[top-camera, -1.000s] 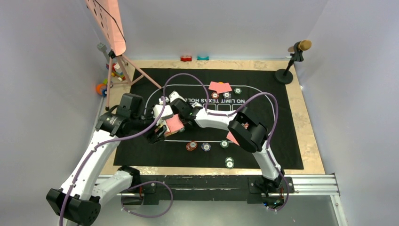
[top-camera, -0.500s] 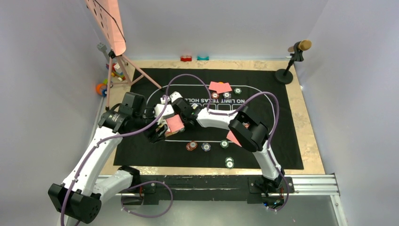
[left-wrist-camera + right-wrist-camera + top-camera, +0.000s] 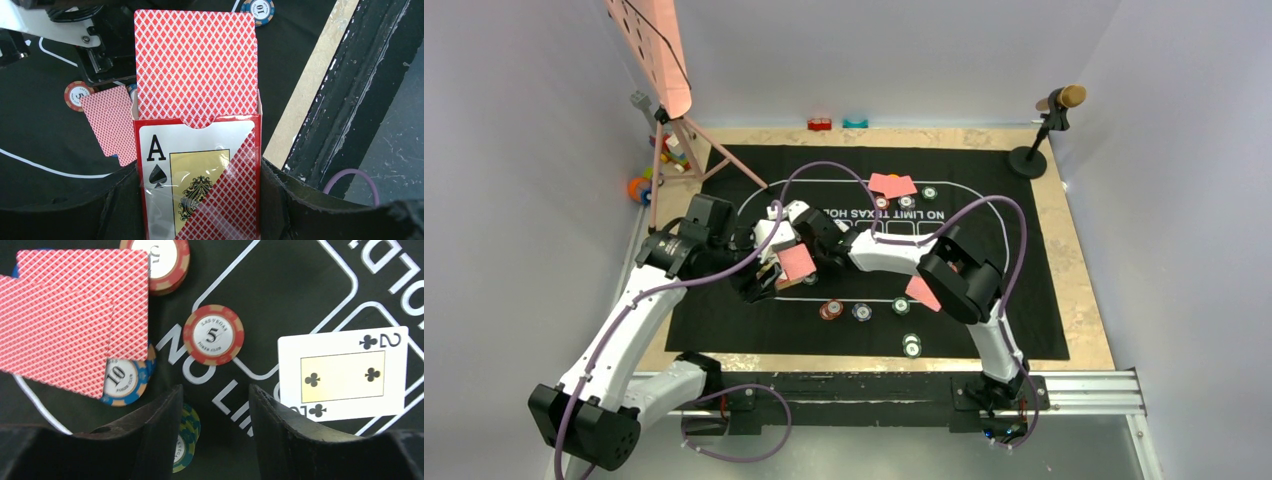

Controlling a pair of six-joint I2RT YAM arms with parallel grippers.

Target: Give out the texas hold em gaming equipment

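Note:
My left gripper (image 3: 197, 172) is shut on a red card box (image 3: 200, 175) with an ace of spades on its front. A red-backed deck (image 3: 195, 60) sticks out of the box's top. In the top view the box (image 3: 794, 262) hangs over the black mat's left half. My right gripper (image 3: 212, 410) hovers open just above the mat (image 3: 280, 285), with nothing between its fingers. A green chip (image 3: 187, 437) lies by its left finger. Ahead lie a red 5 chip (image 3: 213, 335), a blue 10 chip (image 3: 122, 380), two red-backed cards (image 3: 75, 315) and a face-up two of clubs (image 3: 345, 372).
More cards (image 3: 892, 184) and chips (image 3: 906, 201) lie at the mat's far side, and several chips (image 3: 861, 311) near its front. A microphone stand (image 3: 1042, 130) is at back right. A tripod with a pink board (image 3: 674, 110) and toy blocks (image 3: 654, 170) are at back left.
My right gripper has gone from shut to open, and its arm has shifted slightly right. My left gripper keeps hold of the card box almost in place.

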